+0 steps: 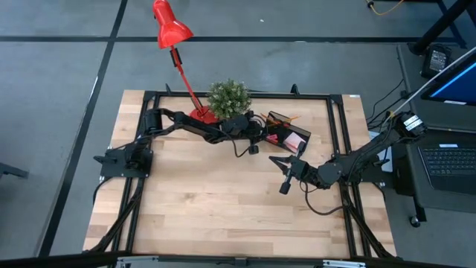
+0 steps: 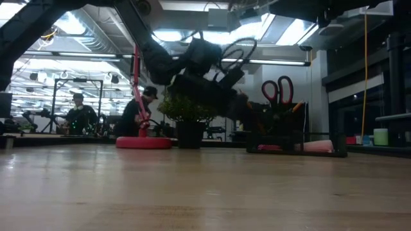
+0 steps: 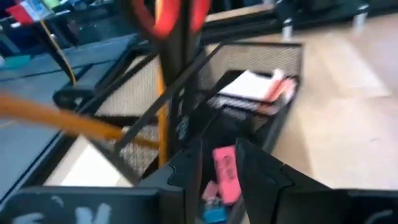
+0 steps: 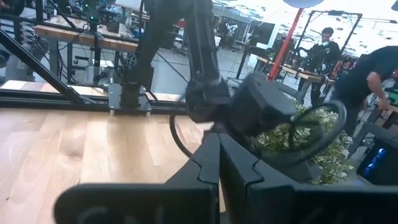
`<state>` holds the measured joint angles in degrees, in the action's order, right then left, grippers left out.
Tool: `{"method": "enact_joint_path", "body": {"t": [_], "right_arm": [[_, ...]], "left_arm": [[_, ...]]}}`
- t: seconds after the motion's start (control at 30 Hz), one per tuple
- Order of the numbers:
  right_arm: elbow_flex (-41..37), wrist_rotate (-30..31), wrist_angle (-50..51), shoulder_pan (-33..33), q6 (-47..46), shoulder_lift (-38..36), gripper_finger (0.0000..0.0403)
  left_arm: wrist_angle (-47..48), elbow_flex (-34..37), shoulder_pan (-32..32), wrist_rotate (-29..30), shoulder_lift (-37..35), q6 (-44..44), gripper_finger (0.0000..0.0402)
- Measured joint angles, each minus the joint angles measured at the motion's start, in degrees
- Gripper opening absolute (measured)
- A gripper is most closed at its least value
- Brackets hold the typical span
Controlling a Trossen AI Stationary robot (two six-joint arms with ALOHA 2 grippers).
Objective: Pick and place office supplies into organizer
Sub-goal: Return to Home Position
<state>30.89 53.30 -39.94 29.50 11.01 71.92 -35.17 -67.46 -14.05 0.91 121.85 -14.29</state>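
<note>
Your left wrist camera gives a smeared picture. The scissors (image 3: 171,15) stand upright in the organizer (image 3: 273,59), their orange handles cut off by the frame's edge. An orange pencil (image 3: 56,118) leans out past the mesh wall.

The left gripper (image 3: 217,149) hangs just above the organizer with its fingers a narrow gap apart, holding nothing. Through that gap you can see a pink eraser (image 3: 225,174) and a blue binder clip (image 3: 214,214) lying inside. Farther along inside lies a pink-and-white sticky-note pad (image 3: 258,87), its outline too blurred to read closely.

In the low view the left arm is a dark blur over the organizer's left side, so you cannot make out its fingers there.

The right gripper (image 4: 216,140) hovers over bare wood near the organizer, fingers pressed together and empty. From its camera, the left arm hides much of the potted plant (image 4: 323,146).

The organizer sits at the far edge of the pale wooden table (image 1: 223,216), beside the plant and the red desk lamp (image 1: 171,26). Grey floor surrounds the table, a laptop (image 1: 450,160) sits off to the right, and people (image 2: 77,112) work at benches in the room beyond.
</note>
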Motion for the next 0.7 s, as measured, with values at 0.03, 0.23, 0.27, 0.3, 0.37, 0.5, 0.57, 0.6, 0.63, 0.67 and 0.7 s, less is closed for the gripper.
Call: {"method": "enact_joint_path", "body": {"t": [0.03,0.23,0.27,0.3,0.37,0.5,0.57,0.6,0.63,0.67,0.7], "right_arm": [[0.0,0.0,0.1,0.0,0.2,0.0,0.0007],[0.0,0.0,2.8,0.6,1.3,0.0,0.0007],[0.0,0.0,3.1,0.9,1.3,0.0,0.0007],[0.0,0.0,3.1,1.2,1.3,0.0,0.0007],[0.0,0.0,3.1,1.6,1.3,0.0,0.0007],[0.0,0.0,3.1,2.5,1.3,0.0,0.0007],[0.0,-1.0,3.0,3.0,1.3,0.0,0.0007],[0.0,-1.8,3.0,3.1,1.3,0.0,0.0007],[0.0,-2.9,3.1,3.3,1.3,0.0,0.0007],[0.0,-4.3,3.1,3.4,1.2,0.0,0.0006],[-0.2,-5.9,3.1,3.4,0.4,0.0,0.0005]], "left_arm": [[0.8,0.0,0.4,0.0,-0.8,-0.2,0.0089],[6.3,0.0,3.7,0.1,-7.5,-1.9,0.0041],[8.0,0.0,4.2,0.2,-9.2,-2.2,0.0032],[9.7,0.0,4.7,0.2,-10.8,-2.8,0.0023],[13.9,0.0,5.6,0.3,-14.2,-4.4,0.0008],[18.7,0.8,7.4,2.0,-21.6,-3.9,0.0003],[17.4,3.3,8.0,2.2,-25.7,-2.3,0.0001],[16.8,4.9,8.4,2.1,-27.8,-1.7,0.0001],[16.4,6.9,8.8,2.1,-29.9,-1.2,0.0001],[15.7,9.2,9.3,2.1,-32.1,-1.0,0.0001],[15.2,11.5,10.0,2.3,-34.4,-0.5,0.0001]]}}
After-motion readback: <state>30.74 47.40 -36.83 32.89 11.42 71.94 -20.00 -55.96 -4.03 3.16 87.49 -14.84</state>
